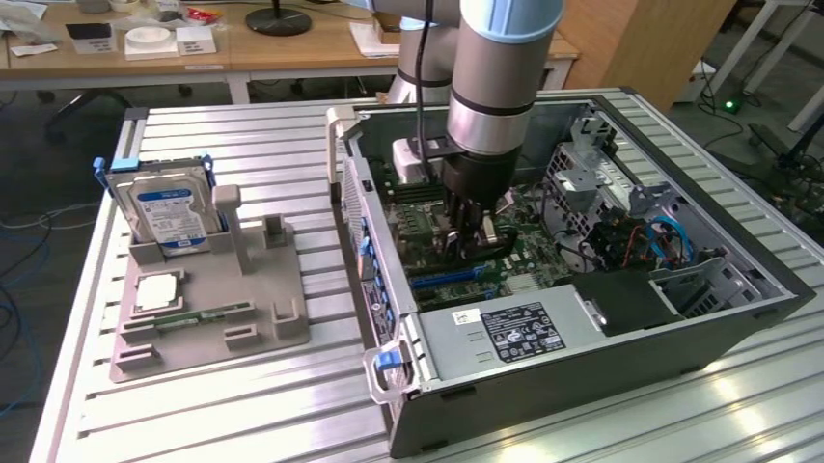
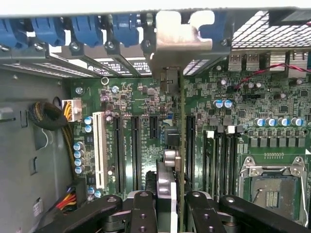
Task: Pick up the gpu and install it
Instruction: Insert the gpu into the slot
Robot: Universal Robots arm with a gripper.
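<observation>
Inside case (image 1: 541,410): gpu (image 2: 170,170) upright in hand (image 2: 170,209), seemingly over motherboard slots (image 2: 133,145); drive holder (image 1: 206,323) at exterior view's left.

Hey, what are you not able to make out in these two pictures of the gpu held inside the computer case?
- Slot under the gpu: in the exterior view the gripper blocks it; in the wrist view the gpu itself covers it, so seating is unclear.
- Power supply label: exterior view, print too small to read.
</observation>
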